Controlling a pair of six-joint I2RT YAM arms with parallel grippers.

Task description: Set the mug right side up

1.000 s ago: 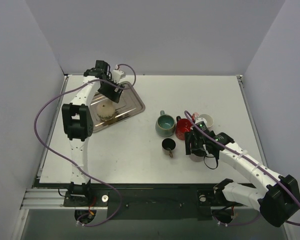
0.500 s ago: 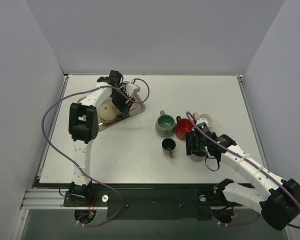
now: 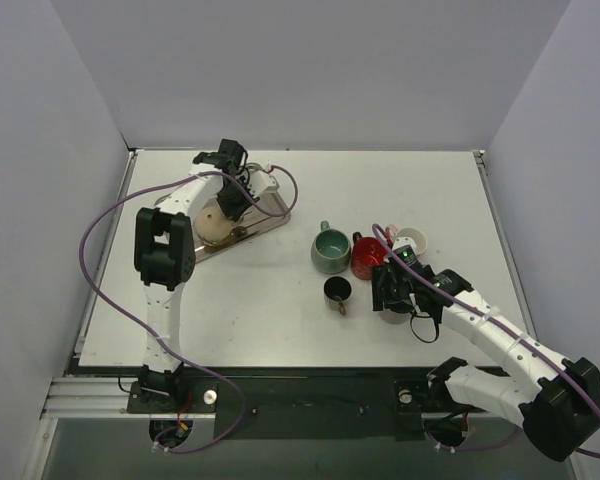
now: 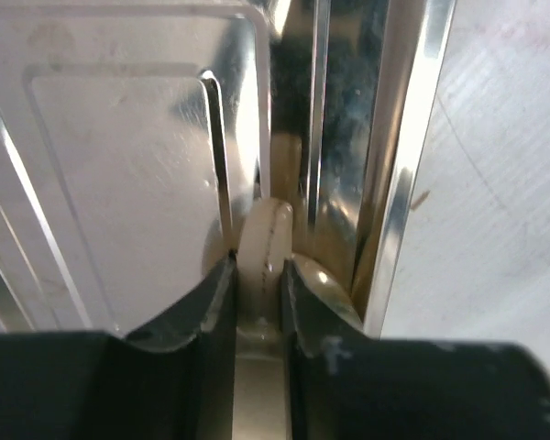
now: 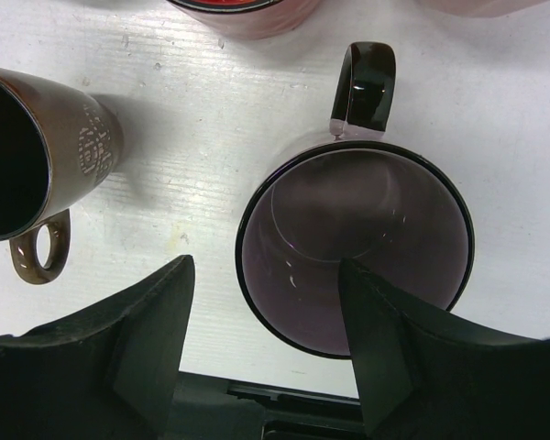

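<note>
White counter (image 3: pixel 280 310) carries a steel tray (image 3: pixel 272 212) in upper left of top view, w/ the cream mug (image 3: pixel 216 225) on it, seemingly bottom-up. L pincer (image 4: pixel 257 266) is clamped on the mug's handle (image 4: pixel 261 240) above the tray. R pincer (image 5: pixel 264 270), lower right, hangs spread over an upright purple mug (image 5: pixel 353 247) w/ black handle.

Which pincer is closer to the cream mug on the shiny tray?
Left. The left pincer grips the cream mug by its handle; the right pincer hangs open over a purple mug, far away.
</note>
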